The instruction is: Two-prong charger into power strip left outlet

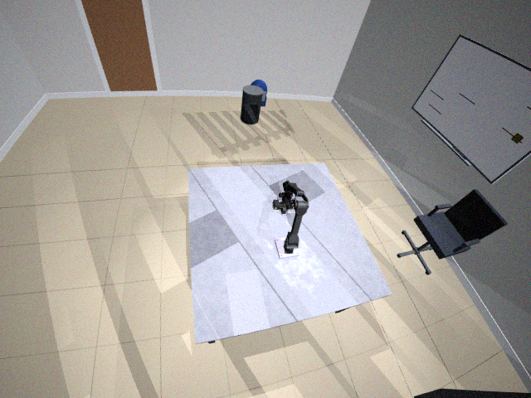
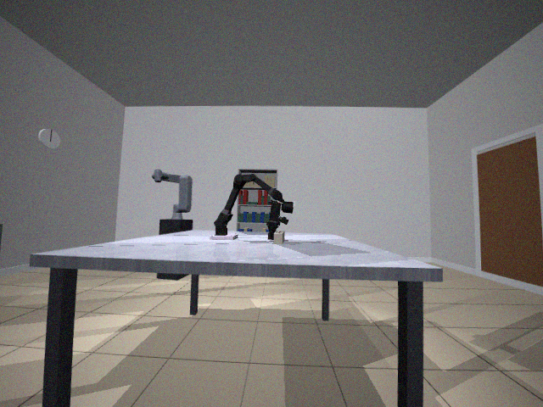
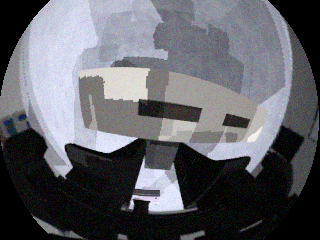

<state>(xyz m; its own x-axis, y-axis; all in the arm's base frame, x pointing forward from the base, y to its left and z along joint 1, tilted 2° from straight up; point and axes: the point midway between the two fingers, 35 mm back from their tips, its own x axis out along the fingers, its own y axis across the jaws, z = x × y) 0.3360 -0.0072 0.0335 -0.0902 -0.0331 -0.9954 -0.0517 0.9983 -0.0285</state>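
The power strip (image 3: pixel 120 115) (image 2: pixel 278 237) is a beige block. In the wrist view its top bears two dark rectangular patches, a longer one (image 3: pixel 170 110) near the middle and a shorter one (image 3: pixel 236 120) to the right. My gripper (image 3: pixel 159 139) (image 2: pixel 271 236) points down just beside the strip, low over the table. It is shut on the dark grey charger (image 3: pixel 160 158), which shows between the fingertips at the strip's near edge in the wrist view. The prongs are hidden, and I cannot tell whether the charger touches the strip. In the top view the arm hides the fingertips and strip.
The arm's base stands on a pale pinkish plate (image 1: pixel 280 249) (image 2: pixel 217 237) on the white-grey table (image 1: pixel 253 295) (image 2: pixel 175 258). Bands of shadow cross the table top. An office chair (image 1: pixel 445 235) and a grey arm on a pedestal (image 2: pixel 175 225) stand away from the table.
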